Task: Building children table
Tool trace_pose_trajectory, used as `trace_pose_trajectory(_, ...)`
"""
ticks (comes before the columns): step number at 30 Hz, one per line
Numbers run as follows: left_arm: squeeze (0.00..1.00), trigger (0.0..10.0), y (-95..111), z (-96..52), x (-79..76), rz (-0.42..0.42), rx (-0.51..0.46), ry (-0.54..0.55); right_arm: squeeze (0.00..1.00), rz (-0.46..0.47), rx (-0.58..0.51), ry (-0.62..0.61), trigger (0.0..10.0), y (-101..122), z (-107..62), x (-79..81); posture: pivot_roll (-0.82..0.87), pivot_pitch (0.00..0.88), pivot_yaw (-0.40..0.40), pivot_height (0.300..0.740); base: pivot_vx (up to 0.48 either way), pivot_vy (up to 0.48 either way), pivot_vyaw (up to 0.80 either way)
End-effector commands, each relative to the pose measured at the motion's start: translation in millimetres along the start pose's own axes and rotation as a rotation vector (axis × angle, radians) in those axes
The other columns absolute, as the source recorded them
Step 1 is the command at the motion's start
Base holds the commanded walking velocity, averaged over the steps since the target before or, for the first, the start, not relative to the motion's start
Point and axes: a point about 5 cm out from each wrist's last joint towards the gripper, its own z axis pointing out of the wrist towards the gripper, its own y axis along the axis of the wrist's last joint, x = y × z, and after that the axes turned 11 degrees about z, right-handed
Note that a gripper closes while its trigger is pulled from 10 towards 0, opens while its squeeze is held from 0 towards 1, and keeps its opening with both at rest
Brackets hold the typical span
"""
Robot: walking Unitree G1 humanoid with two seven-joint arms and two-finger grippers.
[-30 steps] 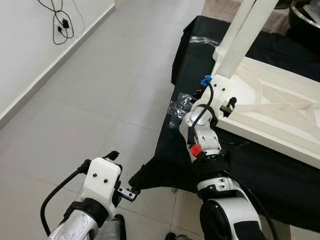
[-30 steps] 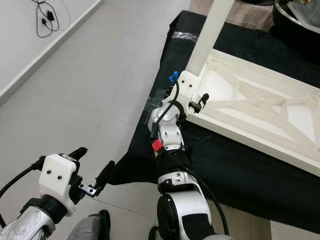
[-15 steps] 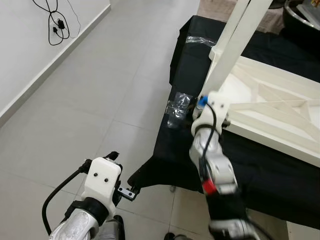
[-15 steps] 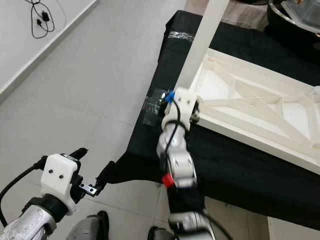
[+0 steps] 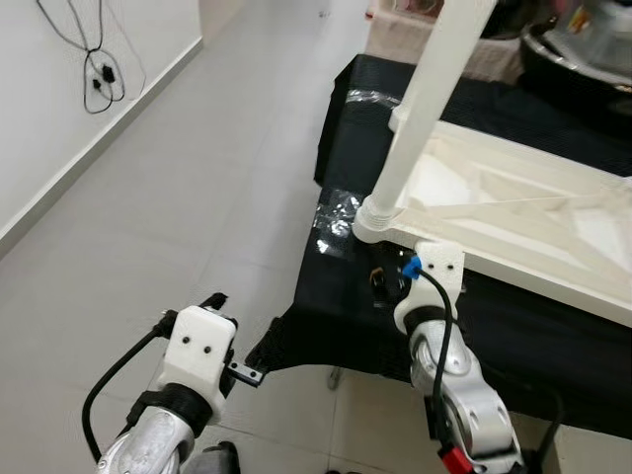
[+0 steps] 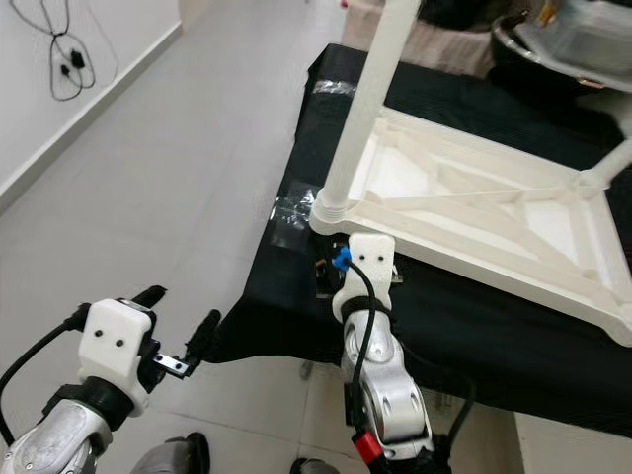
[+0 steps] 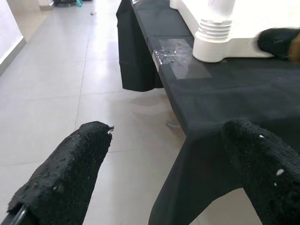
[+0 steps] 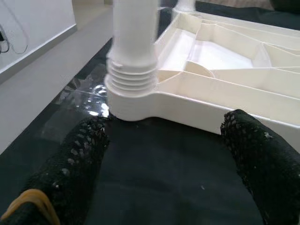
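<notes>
A white plastic table top (image 5: 513,212) lies upside down on a black cloth (image 5: 553,336). One white leg (image 5: 425,99) stands upright in its near left corner, its threaded collar (image 8: 131,84) seated in the socket. A second leg (image 6: 612,163) rises at the far right corner. My right gripper (image 8: 164,159) hovers low over the cloth just in front of that near corner, open, nothing between its fingers (image 8: 79,159). My left gripper (image 5: 237,331) hangs open over the floor tiles, left of the cloth's drooping corner.
Crumpled clear plastic wrap (image 5: 336,212) lies on the cloth beside the leg base, and another piece (image 5: 375,96) sits farther back. A metal bowl (image 5: 583,49) stands at the far right. A black cable (image 5: 99,74) hangs on the left wall above open tiled floor (image 5: 178,197).
My right gripper has drawn back from the table's corner toward me and now sits lower in front of the leg base. The camera has shifted. The left arm has barely moved.
</notes>
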Motion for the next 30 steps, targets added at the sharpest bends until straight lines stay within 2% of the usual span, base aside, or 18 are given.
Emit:
trace_pose_trajectory(1, 0.0, 10.0, -1, 2.0, 5.2, 0.022, 0.002, 0.045, 0.0, -0.011, 0.008, -0.05, 10.0, -2, -2.8, -14.4, 0.15, 0.116, -0.125, 0.74, 0.0, 0.0, -0.8)
trace_pose_trajectory(2, 0.0, 10.0, -1, 3.7, 11.9, 0.033, 0.002, 0.094, 0.0, -0.028, 0.011, -0.066, 10.0, -4, -2.5, -18.4, 0.15, 0.114, -0.127, 0.74, 0.0, 0.0, -0.8)
trace_pose_trajectory(3, 0.0, 10.0, -1, 3.7, 11.9, 0.033, 0.002, 0.094, 0.0, -0.028, 0.011, -0.066, 10.0, -4, -2.5, -18.4, 0.15, 0.114, -0.127, 0.74, 0.0, 0.0, -0.8)
trace_pose_trajectory(6, 0.0, 10.0, -2, 6.7, 38.5, 0.046, 0.015, 0.255, 0.0, -0.017, -0.002, -0.108, 10.0, -4, 5.3, -25.0, 0.15, 0.097, -0.127, 0.74, 0.0, 0.0, -0.27)
trace_pose_trajectory(7, 0.0, 10.0, -2, 6.7, 38.5, 0.046, 0.015, 0.255, 0.0, -0.017, -0.002, -0.108, 10.0, -4, 5.3, -25.0, 0.15, 0.097, -0.127, 0.74, 0.0, 0.0, 0.0)
trace_pose_trajectory(9, 0.0, 10.0, -5, 5.3, 56.4, 0.08, 0.03, 0.347, 0.0, -0.022, -0.026, -0.123, 10.0, 1, 14.4, -28.6, 0.16, 0.085, -0.13, 0.74, 0.0, 0.0, 0.0)
trace_pose_trajectory(11, 0.0, 10.0, -5, 5.3, 56.4, 0.08, 0.03, 0.347, 0.0, -0.022, -0.026, -0.123, 10.0, 1, 14.4, -28.6, 0.16, 0.085, -0.13, 0.74, 0.0, 0.0, 0.0)
trace_pose_trajectory(12, 0.0, 10.0, -5, 4.5, 63.3, 0.097, 0.035, 0.377, 0.0, -0.026, -0.032, -0.123, 10.0, 2, 18.1, -29.7, 0.16, 0.08, -0.13, 0.74, 0.0, 0.0, 0.0)
trace_pose_trajectory(16, 0.0, 10.0, -5, 3.1, 74.3, 0.139, 0.042, 0.438, 0.0, -0.022, -0.035, -0.132, 10.0, 4, 24.3, -32.0, 0.17, 0.071, -0.132, 0.74, 0.0, 0.0, 0.0)
trace_pose_trajectory(25, 0.0, 10.0, -5, 5.7, 72.5, 0.144, 0.032, 0.439, 0.0, -0.008, -0.004, -0.11, 10.0, -5, 23.2, -27.8, 0.17, 0.06, -0.13, 0.74, 0.0, 0.0, 0.0)
trace_pose_trajectory(28, 0.0, 10.0, -2, 6.4, 66.5, 0.134, 0.017, 0.422, 0.0, 0.001, 0.014, -0.086, 10.0, -10, 21.5, -25.0, 0.17, 0.056, -0.134, 0.74, 0.0, 0.0, 0.0)
trace_pose_trajectory(30, 0.0, 10.0, -6, 5.3, 52.6, 0.094, 0.029, 0.355, 0.0, 0.014, 0.054, -0.021, 10.0, -18, 17.4, -18.9, 0.16, 0.059, -0.13, 0.74, 0.0, 0.0, 0.0)
